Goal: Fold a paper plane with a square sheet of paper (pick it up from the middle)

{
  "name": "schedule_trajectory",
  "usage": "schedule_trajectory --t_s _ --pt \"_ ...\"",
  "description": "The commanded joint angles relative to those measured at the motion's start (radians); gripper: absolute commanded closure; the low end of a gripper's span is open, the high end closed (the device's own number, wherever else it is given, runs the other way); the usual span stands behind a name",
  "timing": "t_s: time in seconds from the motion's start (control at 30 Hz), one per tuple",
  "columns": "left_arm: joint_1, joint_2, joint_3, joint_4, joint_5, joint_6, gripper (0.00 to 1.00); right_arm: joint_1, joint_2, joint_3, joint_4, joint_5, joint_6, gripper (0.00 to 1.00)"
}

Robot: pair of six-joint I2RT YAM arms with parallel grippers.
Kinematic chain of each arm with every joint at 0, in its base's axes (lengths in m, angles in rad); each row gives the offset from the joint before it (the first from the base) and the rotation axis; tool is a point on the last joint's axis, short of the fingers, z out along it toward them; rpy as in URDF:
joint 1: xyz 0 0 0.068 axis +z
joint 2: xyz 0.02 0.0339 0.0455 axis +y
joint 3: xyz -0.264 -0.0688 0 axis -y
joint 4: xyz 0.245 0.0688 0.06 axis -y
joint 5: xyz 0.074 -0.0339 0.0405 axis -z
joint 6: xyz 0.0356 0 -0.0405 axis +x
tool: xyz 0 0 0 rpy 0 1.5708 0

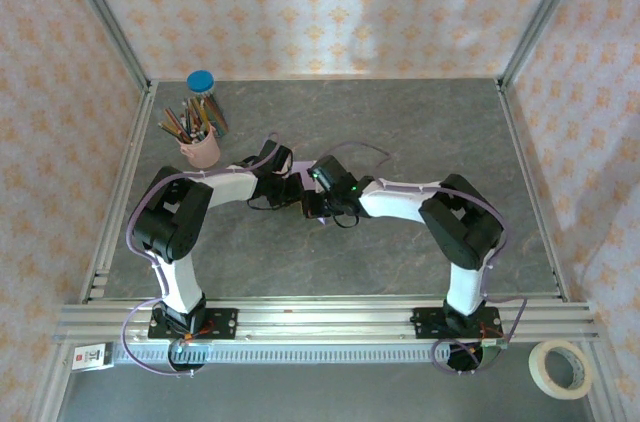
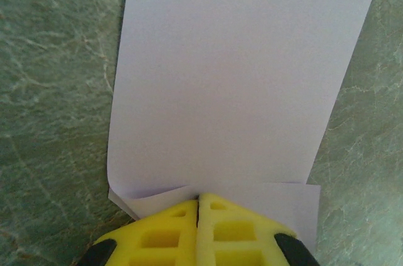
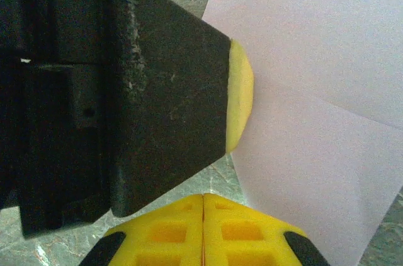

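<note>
- Paper (image 2: 233, 77): pale lilac, lying on the counter (image 2: 50, 89) straight ahead of the left jaws. It is folded, and a lower layer pokes out just right of the tips.
- Left jaws: closed tight, with the yellow fingertips (image 2: 179, 215) at the top layer's near edge, which ripples there. I cannot tell whether it is pinched or only pressed.
- Right jaws: shut seam to seam, with the fingertips (image 3: 179, 212) just beside the paper's left edge. The left finger's black side stands right ahead of them, its pad on the sheet, and a crease runs off rightward.
- Counter: grey-green and marbled, with open surface ahead and to either side of both jaws. Patterned walls (image 1: 320, 2) close in three sides.
- Cup of pencils (image 1: 203, 147) and jar (image 1: 201, 81): well left of and beyond the left jaws.
- Tape roll (image 1: 561, 368): to the right of the right base.
- Hidden: from above, the wrists cover the spot where the jaws meet. The paper's far edge is cut off.
</note>
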Motion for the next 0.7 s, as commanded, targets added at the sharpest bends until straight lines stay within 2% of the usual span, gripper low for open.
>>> schedule_trajectory --t_s 0.0,0.67 --pt "-0.004 0.073 -0.019 -0.086 -0.047 0.022 0.94 -0.010 0.026 0.021 -0.004 0.035 -0.008 0.93" --pt "-0.004 0.072 -0.021 -0.099 -0.070 0.024 0.94 -0.017 0.052 0.011 -0.048 0.078 -0.014 0.93"
